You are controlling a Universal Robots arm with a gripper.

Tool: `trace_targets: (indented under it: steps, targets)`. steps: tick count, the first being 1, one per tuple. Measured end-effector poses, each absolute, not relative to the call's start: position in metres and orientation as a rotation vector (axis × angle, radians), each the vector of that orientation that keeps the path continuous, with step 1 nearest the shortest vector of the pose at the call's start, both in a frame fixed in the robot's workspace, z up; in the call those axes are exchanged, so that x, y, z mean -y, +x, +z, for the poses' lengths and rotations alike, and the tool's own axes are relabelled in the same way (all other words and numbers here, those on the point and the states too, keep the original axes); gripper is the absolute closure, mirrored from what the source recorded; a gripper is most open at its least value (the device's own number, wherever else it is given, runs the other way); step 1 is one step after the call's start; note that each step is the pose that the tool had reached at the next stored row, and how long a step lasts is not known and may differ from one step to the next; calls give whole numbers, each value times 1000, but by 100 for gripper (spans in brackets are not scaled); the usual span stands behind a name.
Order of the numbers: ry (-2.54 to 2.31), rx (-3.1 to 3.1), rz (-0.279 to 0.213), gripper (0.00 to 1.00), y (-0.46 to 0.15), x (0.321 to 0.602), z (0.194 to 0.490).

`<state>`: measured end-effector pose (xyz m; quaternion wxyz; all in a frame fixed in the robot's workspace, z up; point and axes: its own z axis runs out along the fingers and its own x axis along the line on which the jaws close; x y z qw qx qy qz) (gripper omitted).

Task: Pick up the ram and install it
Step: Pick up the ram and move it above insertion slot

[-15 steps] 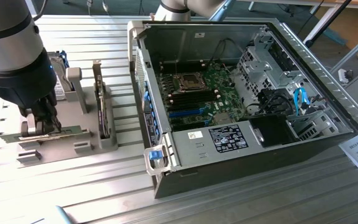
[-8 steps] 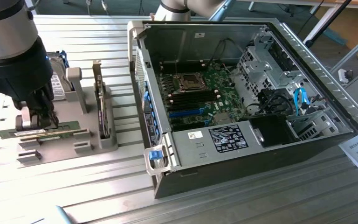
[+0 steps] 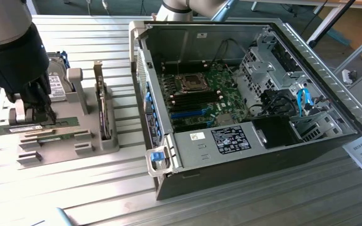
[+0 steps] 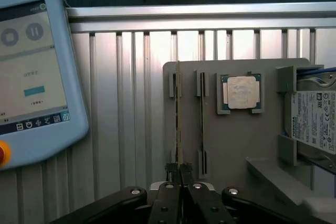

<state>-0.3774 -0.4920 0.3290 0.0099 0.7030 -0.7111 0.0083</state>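
The place is a robotics lab or workshop: a slotted aluminium-profile bench point(image 3: 263, 207) carries an open desktop computer case point(image 3: 244, 84) and a grey parts fixture point(image 4: 236, 145) bearing the ram point(image 4: 177, 114) and a processor point(image 4: 241, 92), with a robot teach pendant point(image 4: 37, 72) alongside.

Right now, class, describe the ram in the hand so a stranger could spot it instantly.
Find the open computer case; to the exterior view's left sits a grey holder. Of its two thin green sticks, the ram is the one pinched by the hand; the other stick stands free.
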Motion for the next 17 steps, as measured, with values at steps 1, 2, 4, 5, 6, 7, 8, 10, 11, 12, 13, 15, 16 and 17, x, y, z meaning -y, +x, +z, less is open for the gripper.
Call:
trace_targets:
  steps: [1,2,4,5,6,7,8,10,11,12,13,15,16,17]
  targets:
    - [2195,2220,26,88,-377,492,334]
    - [2195,2220,26,88,-377,492,337]
    - [2195,2220,26,88,-377,492,342]
    - [2195,2220,26,88,-377,492,345]
    - [2195,2220,26,88,-377,492,347]
    - [2195,2220,26,88,-377,492,350]
    - [2195,2220,26,88,-377,492,353]
    - [2195,2220,26,88,-377,492,358]
    - [2195,2220,26,88,-377,492,360]
    - [2195,2220,26,88,-377,492,362]
    - [2195,2220,26,88,-377,492,366]
    - [2195,2220,26,88,-377,492,374]
    - [2195,2220,26,88,-377,492,377]
    - [2195,2220,25,88,-377,492,378]
